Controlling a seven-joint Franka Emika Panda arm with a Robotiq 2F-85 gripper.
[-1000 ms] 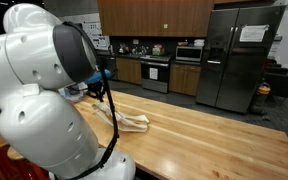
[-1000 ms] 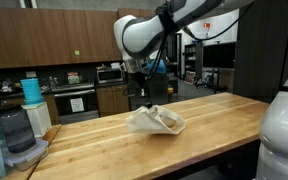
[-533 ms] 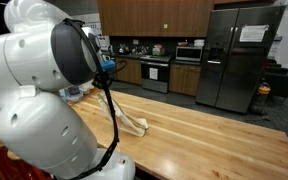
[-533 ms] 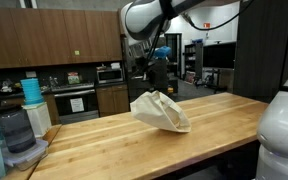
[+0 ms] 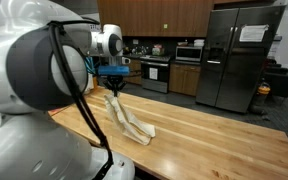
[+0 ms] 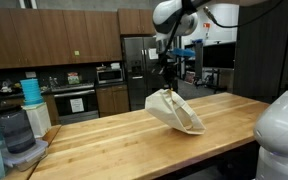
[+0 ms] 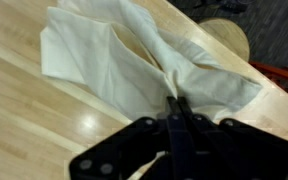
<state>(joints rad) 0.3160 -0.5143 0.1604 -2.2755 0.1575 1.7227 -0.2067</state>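
Cream cloth [image 6: 174,112] hangs from the claw [image 6: 167,88], which is clamped tight on its top edge. In both exterior views the cloth's lower end trails on the wooden counter [image 5: 214,130].

Honestly, nothing readable here. There's a white sheet [image 5: 252,33] stuck high on the right door of the fridge [image 5: 224,65], far right in the kitchen, but whatever's printed on it is way too small to make out. The cloth [image 7: 134,60] just looks plain cream in the wrist view, with no lettering or tag I can read on it.
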